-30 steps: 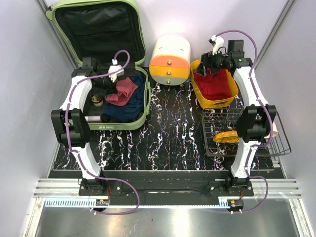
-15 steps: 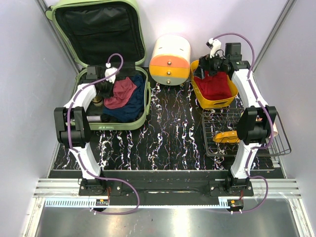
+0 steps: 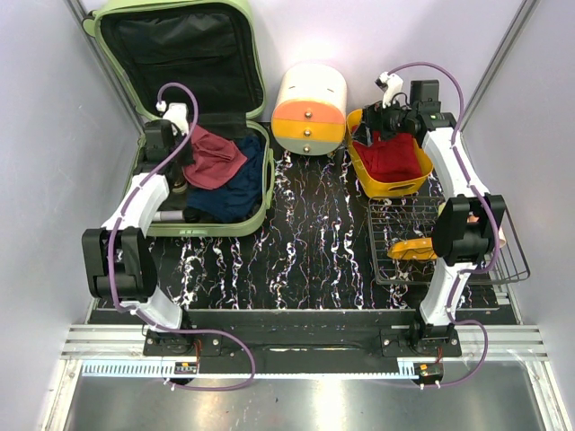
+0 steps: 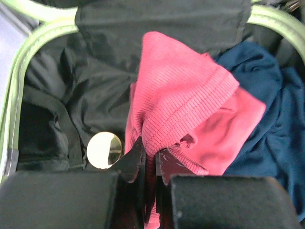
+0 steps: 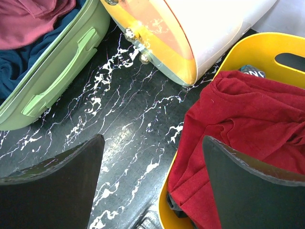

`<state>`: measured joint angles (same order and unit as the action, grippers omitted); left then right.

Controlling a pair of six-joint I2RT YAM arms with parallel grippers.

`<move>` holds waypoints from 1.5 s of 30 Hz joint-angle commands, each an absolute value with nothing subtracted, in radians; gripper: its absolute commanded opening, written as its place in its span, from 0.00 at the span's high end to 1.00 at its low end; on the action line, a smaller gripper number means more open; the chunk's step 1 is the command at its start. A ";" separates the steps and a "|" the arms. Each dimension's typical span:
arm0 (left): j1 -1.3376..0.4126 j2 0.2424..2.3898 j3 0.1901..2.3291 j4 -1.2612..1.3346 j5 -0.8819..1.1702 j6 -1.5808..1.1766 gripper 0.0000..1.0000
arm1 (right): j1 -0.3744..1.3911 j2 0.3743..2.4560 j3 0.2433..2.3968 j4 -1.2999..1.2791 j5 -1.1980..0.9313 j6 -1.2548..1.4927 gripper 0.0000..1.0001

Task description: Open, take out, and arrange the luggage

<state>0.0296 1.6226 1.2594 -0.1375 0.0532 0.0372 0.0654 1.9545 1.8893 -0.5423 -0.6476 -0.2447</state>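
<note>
Comparing the overhead views, the left arm has turned and shifted slightly toward the luggage's far-left corner, beside the hinge. The left gripper [image 4: 148, 160] is pressed together on a fold of the pink knitted garment [image 4: 186, 95]. That garment is now drawn up and toward the far side of the luggage instead of lying bunched on the navy garment [image 4: 267, 109].

Finding: the pink garment is being rearranged inside the luggage, not taken out. The navy garment and a round gold cap [image 4: 104, 150] remain inside the luggage.

The right gripper [image 5: 152, 143] is unchanged. Its jaws are spread wide and hold nothing, and it hovers over the yellow bin [image 5: 248, 50], well right of the luggage.

The luggage lies open on the table, with the cylindrical drawer box [image 3: 310, 108] just to its right. Its base shell is flat with the opening facing up. The lid [image 3: 171, 54] stands upright on the far side, its lining facing the arms. The long axis appears to run left to right along the hinge, with the handled end toward the drawer box, though this is not certain.
</note>
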 commanded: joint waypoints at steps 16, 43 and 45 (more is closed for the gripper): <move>-0.084 1.893 1.457 -0.311 0.311 0.241 0.67 | 0.068 1.858 1.839 -0.508 -0.652 -0.268 0.07; -0.101 2.069 1.597 -0.336 0.182 0.141 0.37 | 0.067 1.876 1.861 -0.508 -0.653 -0.250 0.07; -0.103 2.068 1.598 -0.330 0.189 0.140 0.45 | 0.069 1.876 1.861 -0.506 -0.652 -0.250 0.07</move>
